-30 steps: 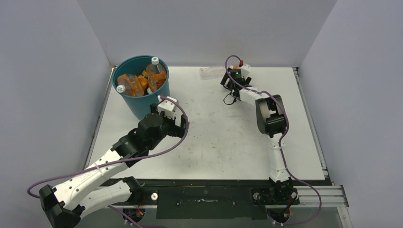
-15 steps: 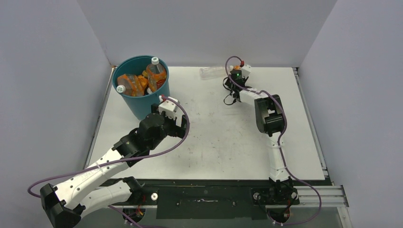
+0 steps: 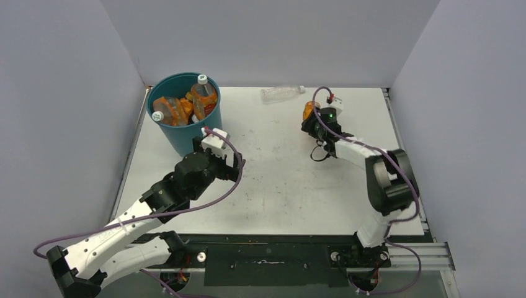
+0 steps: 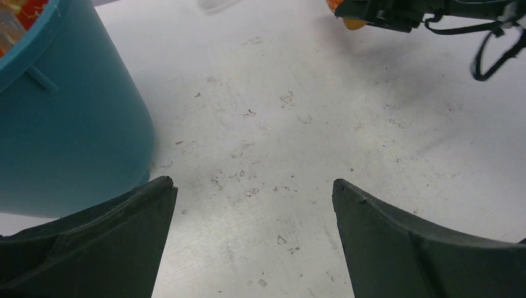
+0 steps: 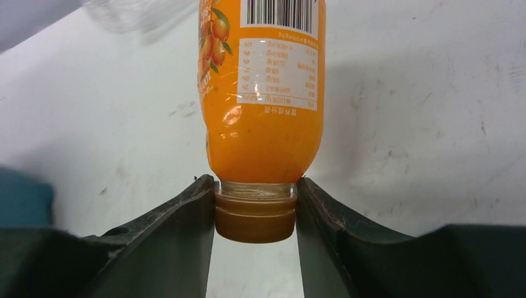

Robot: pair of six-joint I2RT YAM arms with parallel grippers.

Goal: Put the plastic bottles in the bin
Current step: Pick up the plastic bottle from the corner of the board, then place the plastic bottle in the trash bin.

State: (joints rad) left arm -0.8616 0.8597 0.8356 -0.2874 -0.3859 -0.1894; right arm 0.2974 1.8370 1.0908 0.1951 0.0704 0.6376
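My right gripper [image 5: 255, 205] is shut on the brown cap of an orange plastic bottle [image 5: 263, 124] whose label shows a barcode. In the top view that bottle [image 3: 308, 110] sits at the tip of the right gripper [image 3: 312, 118], over the far middle of the table. A clear plastic bottle [image 3: 282, 93] lies on its side near the back wall. The teal bin [image 3: 180, 133] stands at the far left with several orange bottles [image 3: 180, 105] inside. My left gripper [image 4: 253, 186] hangs open beside the bin [image 4: 68, 124] with nothing between its fingers.
The white table [image 3: 279, 180] is scuffed and enclosed by grey walls on three sides. The bin stands close to the left fingertip [image 4: 155, 205]. A purple cable loops around each arm.
The right gripper closed on the orange bottle's cap and drew it back from the far wall. The left arm stayed almost still.
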